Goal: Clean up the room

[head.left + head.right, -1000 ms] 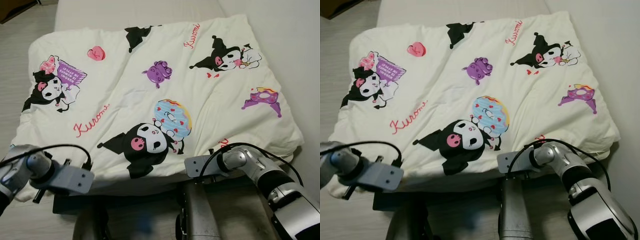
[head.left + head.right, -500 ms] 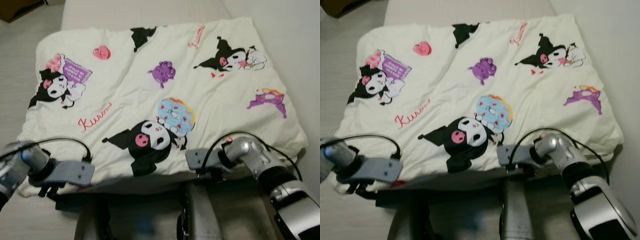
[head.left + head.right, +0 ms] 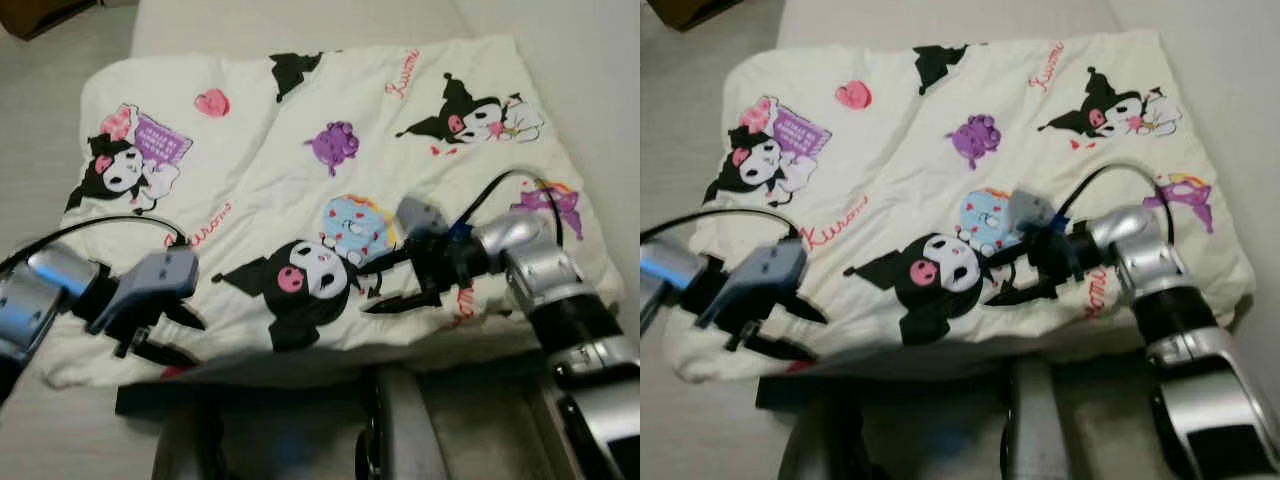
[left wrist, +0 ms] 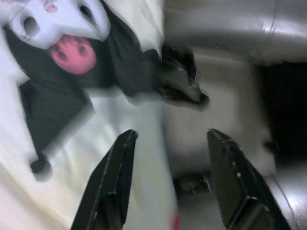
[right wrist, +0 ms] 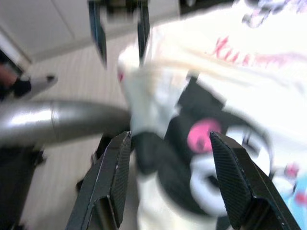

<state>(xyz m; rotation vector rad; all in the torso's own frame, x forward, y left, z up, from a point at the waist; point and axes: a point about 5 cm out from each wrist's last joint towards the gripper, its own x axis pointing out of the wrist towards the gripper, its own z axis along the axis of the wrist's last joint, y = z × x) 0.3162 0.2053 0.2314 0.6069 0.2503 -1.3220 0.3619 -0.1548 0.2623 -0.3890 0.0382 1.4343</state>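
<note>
While over blanket (image 3: 300,170): fingers (image 3: 390,300) spread.

Floor: pale wood-look plank floor (image 3: 45,120) is running along the robot's left of the bed.
Wall: plain off-white wall (image 3: 590,70) is rising on the robot's right.
Mattress: bare cream mattress surface (image 3: 300,25) is showing at the far end.
Corner object: brown box-like thing (image 3: 40,14) is sitting on the floor at far left, cut by the frame edge.

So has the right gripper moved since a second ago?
Yes. The right gripper has come up from below the blanket's near edge onto it, beside the black cartoon print.
</note>
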